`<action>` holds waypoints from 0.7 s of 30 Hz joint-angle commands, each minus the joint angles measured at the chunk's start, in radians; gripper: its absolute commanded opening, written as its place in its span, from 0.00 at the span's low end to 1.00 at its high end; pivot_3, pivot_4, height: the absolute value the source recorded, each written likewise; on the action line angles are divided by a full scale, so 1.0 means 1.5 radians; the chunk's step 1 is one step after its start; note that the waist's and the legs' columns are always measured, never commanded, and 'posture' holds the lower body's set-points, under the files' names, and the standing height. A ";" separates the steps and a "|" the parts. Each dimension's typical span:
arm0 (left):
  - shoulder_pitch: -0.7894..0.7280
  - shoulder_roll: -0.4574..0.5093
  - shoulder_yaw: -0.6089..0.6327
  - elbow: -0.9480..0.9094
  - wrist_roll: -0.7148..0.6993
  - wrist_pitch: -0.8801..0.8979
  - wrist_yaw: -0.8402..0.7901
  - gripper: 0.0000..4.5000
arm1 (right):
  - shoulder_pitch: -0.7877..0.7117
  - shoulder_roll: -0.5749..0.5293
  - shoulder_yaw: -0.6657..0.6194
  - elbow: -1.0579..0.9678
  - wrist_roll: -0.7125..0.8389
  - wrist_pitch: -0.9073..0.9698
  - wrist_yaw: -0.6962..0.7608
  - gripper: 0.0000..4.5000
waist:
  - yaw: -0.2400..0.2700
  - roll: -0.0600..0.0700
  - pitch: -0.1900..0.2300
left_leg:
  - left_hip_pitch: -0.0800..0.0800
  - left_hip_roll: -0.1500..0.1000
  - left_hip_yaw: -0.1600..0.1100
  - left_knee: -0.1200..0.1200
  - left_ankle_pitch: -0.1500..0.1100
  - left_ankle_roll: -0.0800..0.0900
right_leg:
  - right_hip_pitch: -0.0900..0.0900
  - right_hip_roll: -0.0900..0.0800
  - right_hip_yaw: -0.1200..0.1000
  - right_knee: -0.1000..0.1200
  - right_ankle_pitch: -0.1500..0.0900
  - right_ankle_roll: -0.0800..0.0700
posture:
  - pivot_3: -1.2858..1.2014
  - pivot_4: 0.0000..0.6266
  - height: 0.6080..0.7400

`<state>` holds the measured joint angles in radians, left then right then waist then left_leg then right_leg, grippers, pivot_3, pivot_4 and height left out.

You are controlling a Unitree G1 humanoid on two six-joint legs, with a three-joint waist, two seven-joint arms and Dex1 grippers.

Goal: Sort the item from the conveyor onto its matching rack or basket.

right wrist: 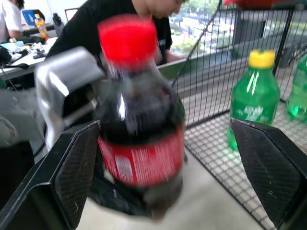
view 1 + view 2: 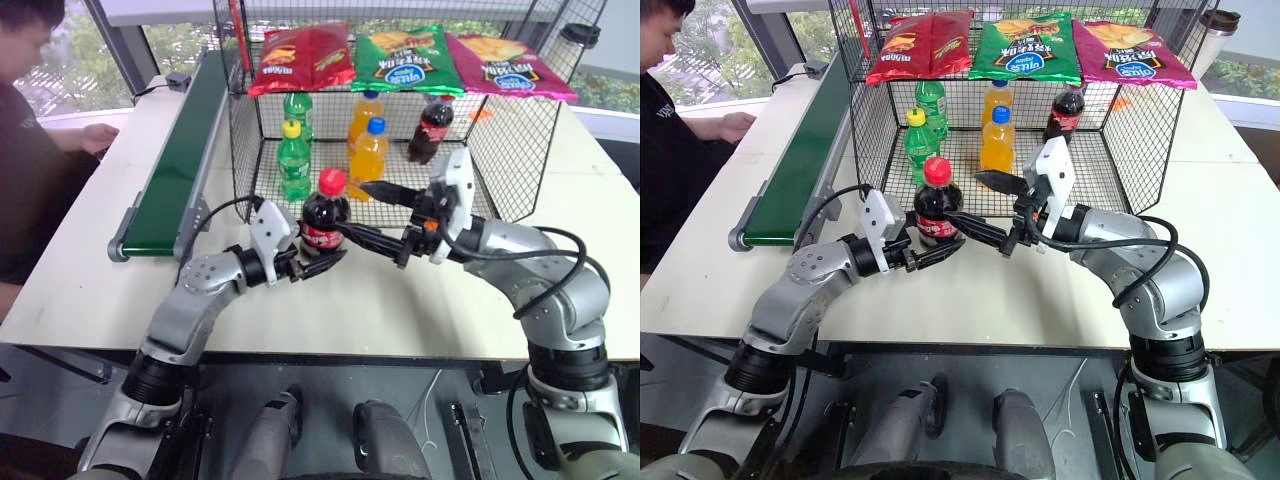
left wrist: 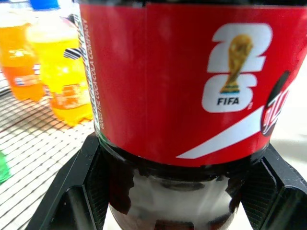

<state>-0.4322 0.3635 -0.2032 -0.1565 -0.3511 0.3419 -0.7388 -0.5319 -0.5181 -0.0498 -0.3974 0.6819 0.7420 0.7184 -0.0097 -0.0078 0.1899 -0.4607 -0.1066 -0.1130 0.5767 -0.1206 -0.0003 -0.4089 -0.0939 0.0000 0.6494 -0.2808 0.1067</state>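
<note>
Your left gripper point(image 2: 318, 258) is pinched on the cola bottle point(image 2: 324, 222), held upright over the table point(image 2: 400, 310) just in front of the black wire basket point(image 2: 505, 150). Your right gripper point(image 2: 385, 215), at the bottle's 3 o'clock, stands spread wide with its fingertips just short of it. Risk: if the left releases before the right clamps, the bottle may tip or drop. The conveyor point(image 2: 180, 160) lies at 10 o'clock.

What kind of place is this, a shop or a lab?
Probably a lab mock-up of a shop: a conveyor on a table, a wire basket of soda bottles, chip bags on top.
</note>
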 commanded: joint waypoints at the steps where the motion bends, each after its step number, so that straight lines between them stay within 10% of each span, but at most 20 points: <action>1: -0.033 -0.019 -0.007 -0.001 0.006 -0.043 -0.025 0.64 | -0.027 0.000 -0.010 -0.031 0.015 -0.004 -0.010 1.00 | 0.001 0.000 0.000 | 0.000 0.000 0.000 0.000 0.000 0.000 | 0.000 0.000 0.000 0.000 0.000 0.000 | 0.52 0.24 0.98; 8: -0.045 -0.043 -0.020 0.017 0.023 -0.057 -0.050 0.64 | -0.047 0.007 -0.004 -0.025 0.018 -0.008 -0.023 1.00 | 0.000 0.000 0.000 | 0.000 0.000 0.000 0.000 0.001 0.001 | 0.000 0.000 0.000 0.000 0.000 0.000 | 0.52 0.24 0.98; 16: -0.049 -0.055 -0.021 0.024 0.034 -0.059 -0.052 0.64 | -0.056 0.012 -0.002 -0.007 0.016 -0.019 -0.013 0.26 | -0.001 0.000 0.000 | 0.000 0.000 0.000 0.000 0.001 0.001 | 0.000 0.000 0.000 0.000 0.001 0.002 | 0.52 0.24 0.98; 21: -0.057 -0.069 -0.009 0.039 0.047 -0.090 -0.033 0.64 | -0.055 0.011 0.006 -0.003 0.008 -0.020 -0.016 0.26 | 0.000 0.000 0.000 | 0.000 0.000 0.000 0.000 0.001 0.002 | 0.000 0.000 0.000 0.000 0.001 0.002 | 0.52 0.24 0.98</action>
<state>-0.4820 0.2742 -0.2413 -0.0704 -0.2865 0.2737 -0.8004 -0.5963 -0.4992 -0.0308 -0.3945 0.6976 0.7268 0.7033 -0.0096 -0.0078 0.1899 -0.4608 -0.1069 -0.1132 0.5771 -0.1193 0.0020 -0.4086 -0.0940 -0.0005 0.6494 -0.2792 0.1096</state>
